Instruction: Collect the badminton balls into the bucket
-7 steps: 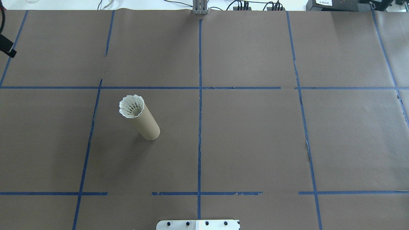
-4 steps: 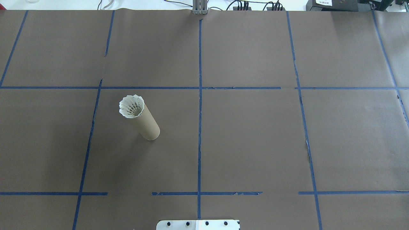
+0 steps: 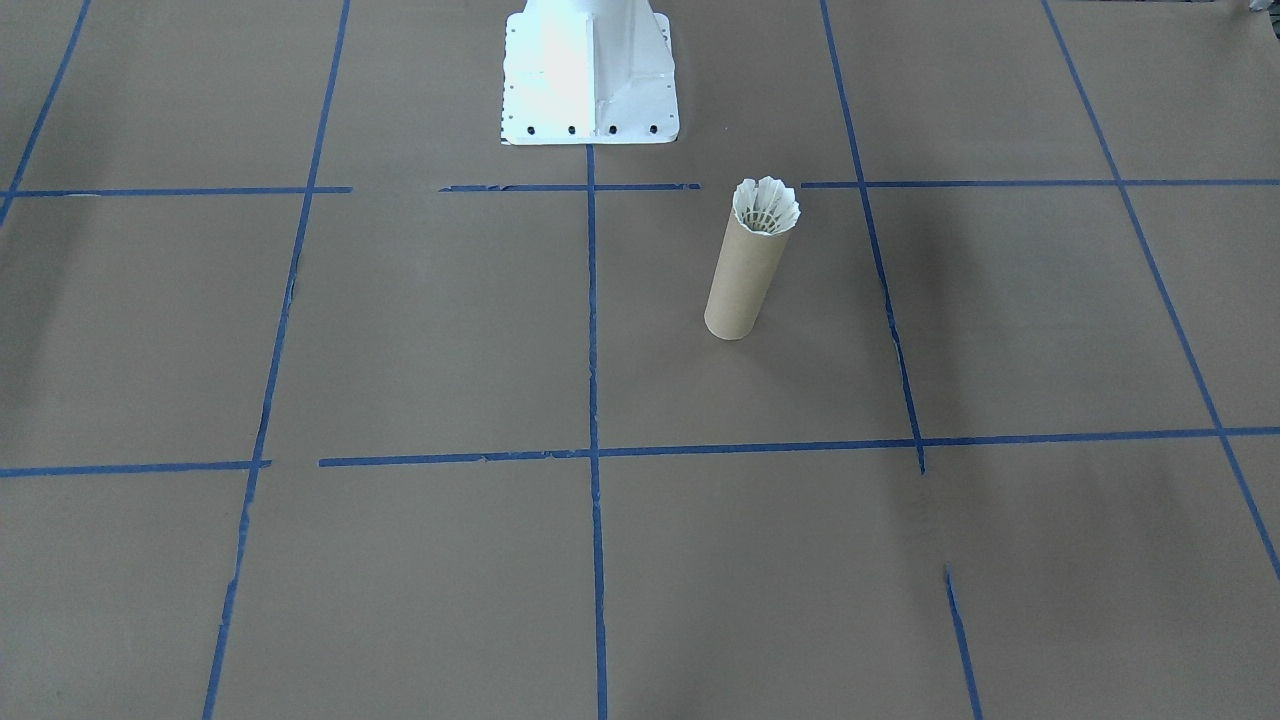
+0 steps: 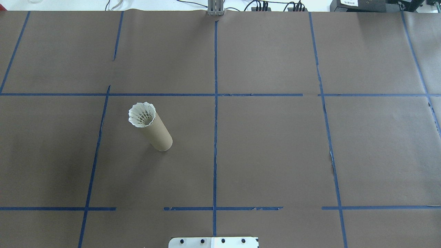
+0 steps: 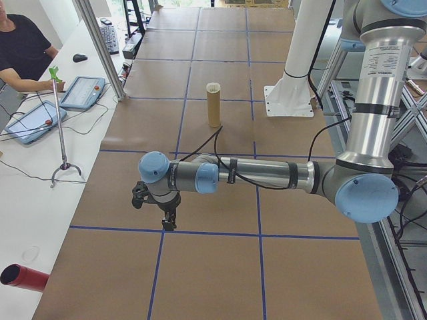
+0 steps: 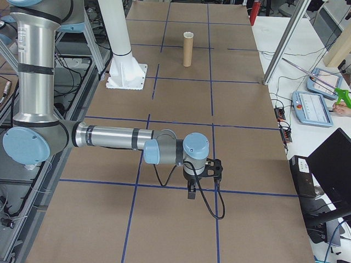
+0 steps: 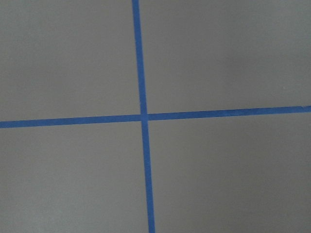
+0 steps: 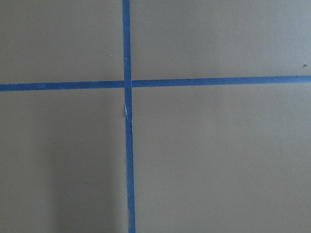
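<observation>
So the shuttlecock is sitting in the top of the bucket, cork end down inside where we can't see it, feather skirt poking out past the rim. The tube stands upright on the brown paper table, one grid square off the white pedestal base. We'd say it hangs there because the skirt is about as wide as the tube mouth.

Our left gripper and right gripper both hang over tape crossings, well apart from the tube, pointing down. Honestly we can't tell if the pincers are spread or pressed together. Looks like the job's done to us.
</observation>
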You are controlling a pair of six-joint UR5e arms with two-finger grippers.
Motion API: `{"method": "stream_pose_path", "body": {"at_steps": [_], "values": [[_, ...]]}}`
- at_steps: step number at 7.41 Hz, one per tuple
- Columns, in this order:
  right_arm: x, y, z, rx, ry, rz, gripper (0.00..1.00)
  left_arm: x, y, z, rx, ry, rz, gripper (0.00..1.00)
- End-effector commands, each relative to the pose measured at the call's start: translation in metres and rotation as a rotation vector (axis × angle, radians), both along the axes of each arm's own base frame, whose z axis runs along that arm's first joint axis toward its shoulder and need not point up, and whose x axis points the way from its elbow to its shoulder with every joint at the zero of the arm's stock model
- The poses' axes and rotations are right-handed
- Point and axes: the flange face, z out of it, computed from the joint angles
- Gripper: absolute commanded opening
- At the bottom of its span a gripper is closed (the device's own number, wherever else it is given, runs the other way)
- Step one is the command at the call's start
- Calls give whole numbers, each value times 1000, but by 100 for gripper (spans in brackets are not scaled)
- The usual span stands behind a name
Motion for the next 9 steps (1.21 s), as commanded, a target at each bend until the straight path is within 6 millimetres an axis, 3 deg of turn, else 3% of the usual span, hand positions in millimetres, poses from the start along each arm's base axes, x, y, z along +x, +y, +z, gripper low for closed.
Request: {"method": "stream_pose_path", "body": {"at_steps": [1, 3, 5, 9], "values": [[0, 0, 0, 0, 0, 0, 100, -37, 21, 19, -14, -1, -49, 100], [0, 0, 0, 0, 0, 0, 100, -40, 28, 11, 4, -8, -54, 100], [0, 0, 0, 0, 0, 0, 100, -38, 71, 5, 10, -1, -58, 100], [0, 0, 0, 0, 0, 0, 100, -38, 70, 5, 11, -8, -57, 100]]}}
